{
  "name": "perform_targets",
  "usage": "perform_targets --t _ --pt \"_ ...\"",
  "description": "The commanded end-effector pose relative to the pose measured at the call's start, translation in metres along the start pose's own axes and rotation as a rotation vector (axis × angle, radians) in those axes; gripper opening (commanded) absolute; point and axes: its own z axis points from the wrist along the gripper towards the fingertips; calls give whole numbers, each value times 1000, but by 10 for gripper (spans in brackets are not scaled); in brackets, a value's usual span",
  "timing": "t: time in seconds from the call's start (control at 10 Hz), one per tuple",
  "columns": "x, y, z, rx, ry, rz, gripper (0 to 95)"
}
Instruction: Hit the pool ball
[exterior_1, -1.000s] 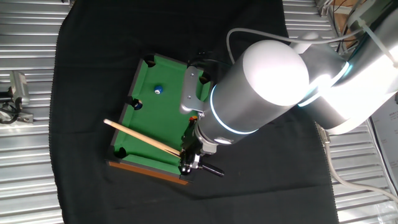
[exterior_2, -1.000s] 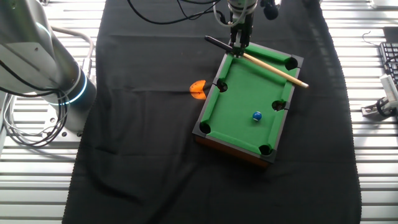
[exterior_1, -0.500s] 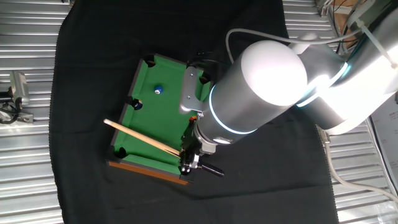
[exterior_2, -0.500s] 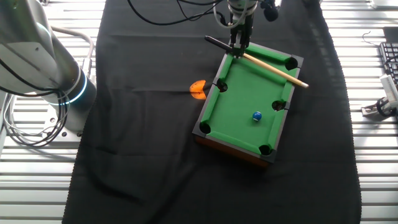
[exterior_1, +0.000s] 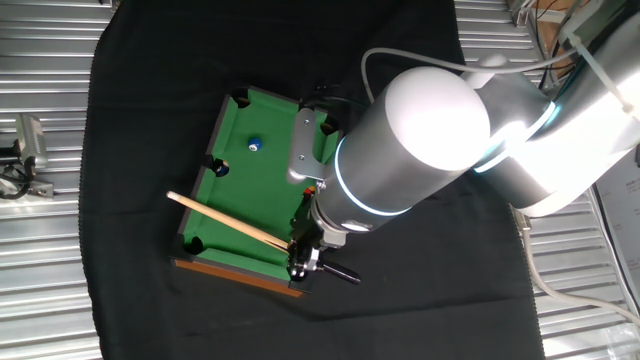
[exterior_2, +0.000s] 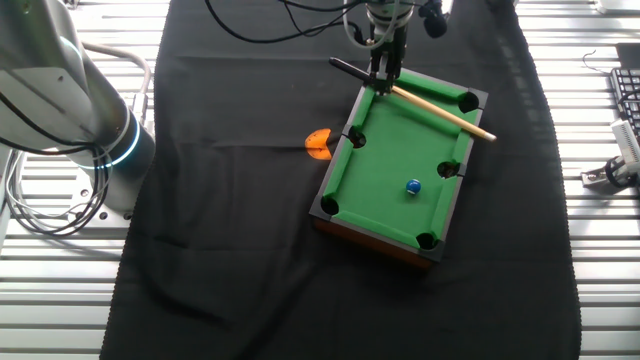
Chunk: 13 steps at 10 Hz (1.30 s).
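The pool ball (exterior_1: 254, 144) (exterior_2: 412, 186), tiny and light blue with a white spot, rests on the green felt of the toy pool table (exterior_1: 250, 190) (exterior_2: 385, 170). My gripper (exterior_1: 298, 250) (exterior_2: 381, 75) is shut on the butt end of a wooden cue (exterior_1: 225, 222) (exterior_2: 440, 112) at one short end of the table. The cue lies slanted across that end, its tip sticking out past the long rail. The ball sits well away from the cue, toward the other half of the felt.
A small orange object (exterior_2: 318, 143) lies on the black cloth (exterior_2: 240, 220) beside the table's long side. The arm's bulky body (exterior_1: 420, 140) hangs over one long rail. Ribbed metal surface surrounds the cloth; a small device (exterior_2: 620, 160) sits at the right.
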Motion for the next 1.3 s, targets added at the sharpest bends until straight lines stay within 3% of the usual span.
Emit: perform_targets --t 0.1,0.6,0.7,1.3 --pt "0 0 1 0 -1 -1 190" --pt "0 0 3 2 -2 -2 190" --pt "0 0 4 1 -7 -5 380" --pt "0 -1 8 -2 -11 -6 380"
